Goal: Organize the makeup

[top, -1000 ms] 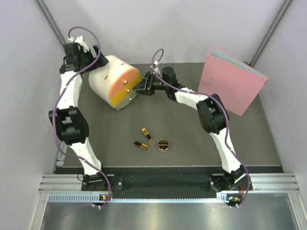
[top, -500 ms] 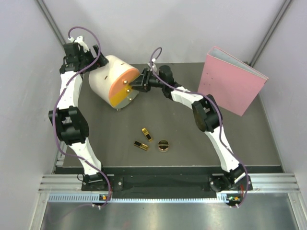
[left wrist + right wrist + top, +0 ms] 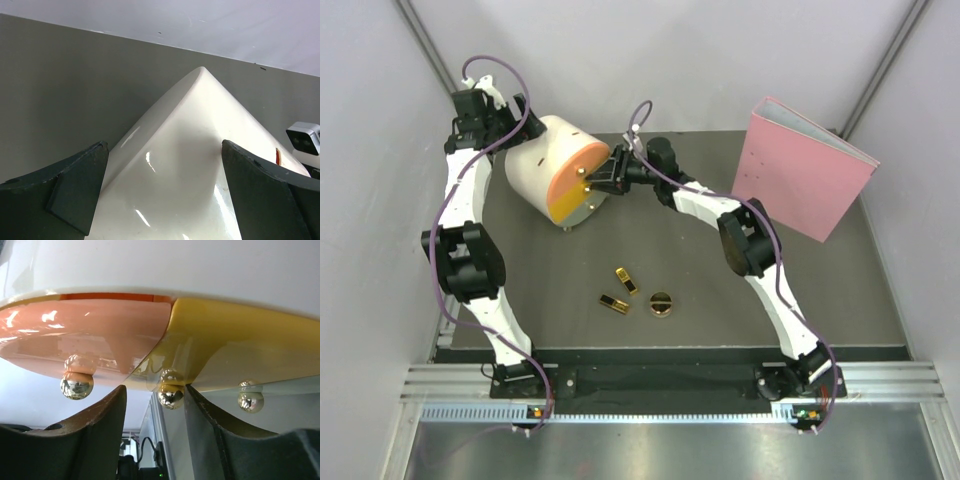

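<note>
The left hand is spread wide, one finger on each side of the cream drawer box; whether it touches cannot be told. The right hand is part open, its fingers flanking the middle one of three gold knobs on the box's front. Two lipstick cases and one compact lie together on the worktop, well apart from both hands.
</note>
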Controlling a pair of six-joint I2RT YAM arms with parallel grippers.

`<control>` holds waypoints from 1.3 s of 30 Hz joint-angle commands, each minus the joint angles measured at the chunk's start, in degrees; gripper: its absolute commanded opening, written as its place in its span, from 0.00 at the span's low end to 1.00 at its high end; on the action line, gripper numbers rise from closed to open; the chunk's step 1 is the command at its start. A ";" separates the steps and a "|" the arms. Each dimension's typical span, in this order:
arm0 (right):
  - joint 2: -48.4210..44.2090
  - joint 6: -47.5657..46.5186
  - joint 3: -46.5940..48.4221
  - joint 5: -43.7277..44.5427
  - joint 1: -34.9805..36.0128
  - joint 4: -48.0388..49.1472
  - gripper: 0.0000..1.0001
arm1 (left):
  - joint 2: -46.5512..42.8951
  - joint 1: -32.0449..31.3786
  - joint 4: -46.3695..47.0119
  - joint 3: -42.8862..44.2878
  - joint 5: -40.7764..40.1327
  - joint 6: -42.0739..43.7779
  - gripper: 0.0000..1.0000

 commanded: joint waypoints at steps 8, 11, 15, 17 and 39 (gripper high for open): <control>-1.45 -1.95 -2.14 -0.79 1.03 0.95 0.48 | 0.35 -0.14 -4.12 -1.42 -0.92 2.02 0.98; -1.44 -2.04 -2.49 -0.61 0.94 1.21 0.48 | 0.18 -0.22 -4.03 -1.50 -0.83 2.02 0.98; -1.10 -1.96 -1.62 -0.26 1.03 1.30 0.48 | 0.09 -0.22 -4.12 -1.68 -1.00 2.02 0.98; -0.57 -1.87 -0.39 -0.35 1.29 0.68 0.47 | 0.09 -0.14 -4.12 -1.77 -0.92 2.11 0.98; -2.14 -1.34 -2.65 0.08 1.38 0.15 0.00 | -0.44 -0.22 -3.77 -2.74 -0.65 2.02 0.98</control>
